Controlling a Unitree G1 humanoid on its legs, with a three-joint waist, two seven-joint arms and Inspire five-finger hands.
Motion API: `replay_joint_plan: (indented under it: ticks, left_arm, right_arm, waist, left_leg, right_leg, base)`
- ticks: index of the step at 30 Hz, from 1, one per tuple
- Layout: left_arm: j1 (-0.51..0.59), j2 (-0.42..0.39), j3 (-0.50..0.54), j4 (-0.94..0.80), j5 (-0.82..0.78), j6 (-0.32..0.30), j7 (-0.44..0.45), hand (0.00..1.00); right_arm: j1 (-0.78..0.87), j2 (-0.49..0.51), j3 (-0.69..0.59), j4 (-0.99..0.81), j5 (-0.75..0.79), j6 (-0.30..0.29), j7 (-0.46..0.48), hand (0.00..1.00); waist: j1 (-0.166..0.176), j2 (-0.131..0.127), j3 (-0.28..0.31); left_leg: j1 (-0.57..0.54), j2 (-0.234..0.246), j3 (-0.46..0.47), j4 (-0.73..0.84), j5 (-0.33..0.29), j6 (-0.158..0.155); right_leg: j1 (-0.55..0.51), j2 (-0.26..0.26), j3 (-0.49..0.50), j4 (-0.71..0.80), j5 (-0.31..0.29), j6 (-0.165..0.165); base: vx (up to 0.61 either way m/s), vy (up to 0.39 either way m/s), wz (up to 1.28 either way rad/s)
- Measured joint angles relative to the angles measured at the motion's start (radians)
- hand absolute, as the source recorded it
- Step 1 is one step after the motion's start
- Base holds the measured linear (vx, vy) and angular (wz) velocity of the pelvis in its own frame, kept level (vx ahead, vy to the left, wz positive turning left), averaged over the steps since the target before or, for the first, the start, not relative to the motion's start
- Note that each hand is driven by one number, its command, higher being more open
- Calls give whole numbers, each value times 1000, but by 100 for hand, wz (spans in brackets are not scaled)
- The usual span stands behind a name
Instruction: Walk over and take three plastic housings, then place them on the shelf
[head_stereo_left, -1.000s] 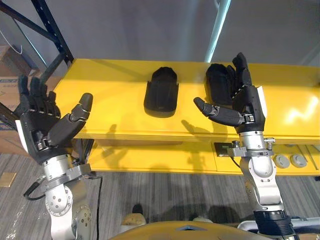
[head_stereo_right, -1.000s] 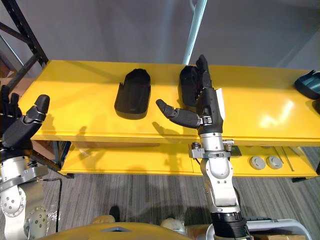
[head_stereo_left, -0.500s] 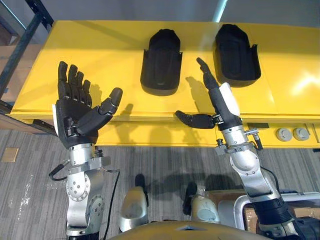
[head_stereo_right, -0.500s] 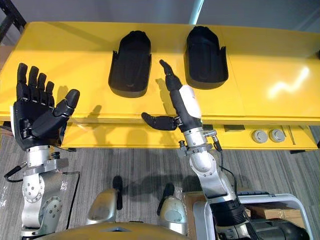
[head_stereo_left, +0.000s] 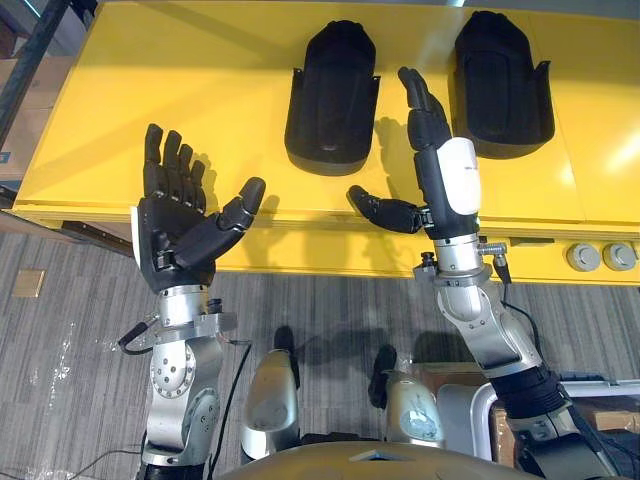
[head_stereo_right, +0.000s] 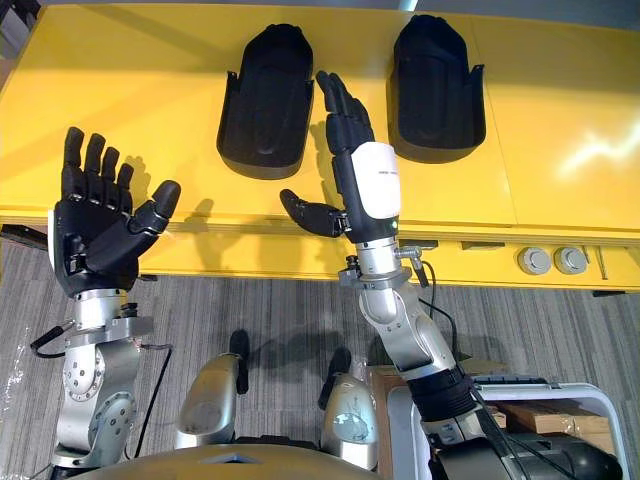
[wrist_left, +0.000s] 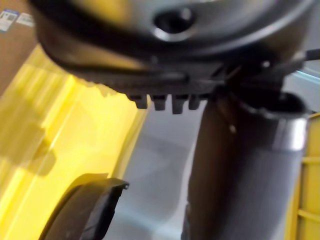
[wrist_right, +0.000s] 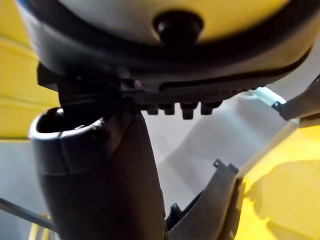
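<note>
Eye views: left robot hand spread open and empty, at the yellow bench front edge. Right robot hand has straight fingers, also empty, between left housing and right housing, both lying on the bench. Left wrist: blurred, housing rim cut off. Right wrist: housing wall partly hidden by the thumb.

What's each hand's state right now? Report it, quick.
Left hand: open, fingers spread, holding nothing.
Right hand: open, fingers straight, holding nothing, over the yellow table between two black plastic housings.
</note>
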Motion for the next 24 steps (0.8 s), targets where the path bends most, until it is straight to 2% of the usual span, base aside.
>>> replay_joint_plan:
  ticks: [4,10,15,24]
  left_arm:
    - [-1,1,-10,1,0,0,-1,100]
    - [-7,2,-15,1,0,0,-1,100]
    - [-8,2,-16,5,0,0,1,100]
    - [-15,1,-36,41,0,0,3,100]
  right_arm:
    - [-49,16,8,52,5,20,-1,100]
    - [-119,20,8,100,5,68,-9,100]
    - [-138,35,8,113,9,140,-11,100]
    - [-180,62,23,156,4,192,-51,100]
  waist:
    - [4,2,5]
    - [15,21,27]
    - [15,21,27]
    - [8,21,27]
  left_leg:
    - [-5,-13,-13,-31,23,1]
    - [-18,-26,-29,-35,34,3]
    - [-19,-29,-31,-36,37,3]
    - [-8,-38,-32,-68,61,4]
  right_leg:
    - [-10,-6,4,1,-2,-2]
    - [-23,-19,2,25,-15,0]
    - [-25,-22,3,32,-19,-2]
    - [-31,-32,1,45,-22,0]
  base:
    - [2,-12,15]
    - [-16,3,11]
    - [-4,4,2]
    - [-5,1,1]
